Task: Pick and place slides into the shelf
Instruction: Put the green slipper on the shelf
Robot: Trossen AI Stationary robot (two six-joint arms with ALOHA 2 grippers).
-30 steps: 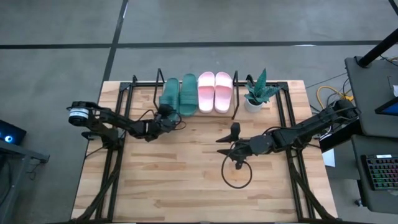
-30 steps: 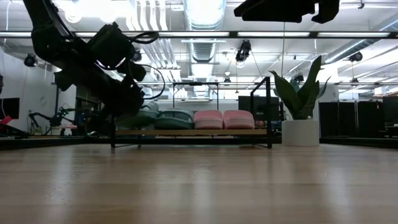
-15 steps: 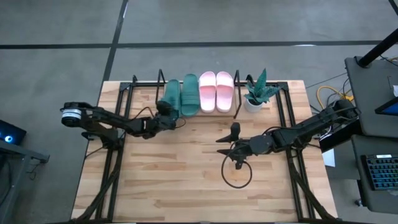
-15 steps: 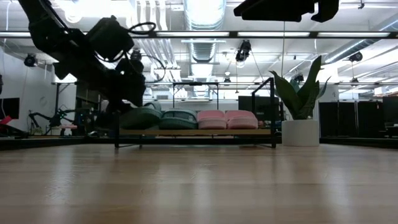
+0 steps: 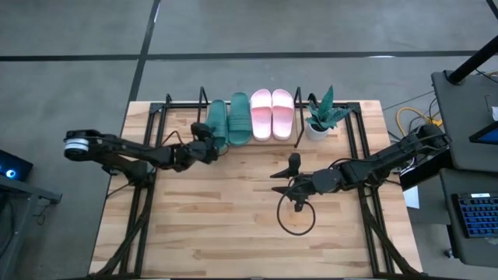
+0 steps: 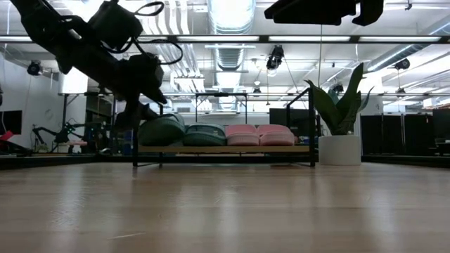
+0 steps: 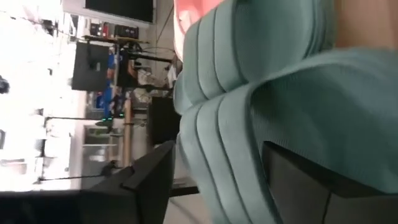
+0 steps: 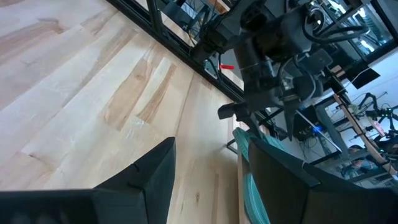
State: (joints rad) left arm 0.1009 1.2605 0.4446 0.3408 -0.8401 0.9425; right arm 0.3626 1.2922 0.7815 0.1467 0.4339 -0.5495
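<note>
The shelf (image 5: 201,99) stands at the table's far edge with two pale pink slides (image 5: 271,113) and a dark green slide (image 5: 239,118) lying flat on it, toes away from me. The leftmost green slide (image 5: 217,124) sits on the shelf's left end, looking tipped and narrower; in the low view it (image 6: 160,131) bulges higher than its mate. My left gripper (image 5: 208,145) is at that slide's near end, open, with the slide (image 7: 249,106) between its fingers. My right gripper (image 5: 288,180) hovers open over mid-table with nothing between its fingers (image 8: 149,174). My left gripper has its fingers on either side of the leftmost green slide's near end (image 7: 292,124), coming from the table's near-left side. One finger (image 7: 311,180) lies close under the ribbed rubber. I cannot tell whether it touches the slide.
A potted plant (image 5: 320,118) stands right of the shelf. Black arm frames (image 5: 144,194) run along the table's left and right sides. A black cable loop (image 5: 296,218) hangs below the right arm. Bare wood lies in the near half.
My left gripper has risen in the low view and drawn slightly toward the table's right, uncovering the leftmost green slide, which now rests on the shelf. The shelf with its slides has shifted a little toward the table's right edge.
</note>
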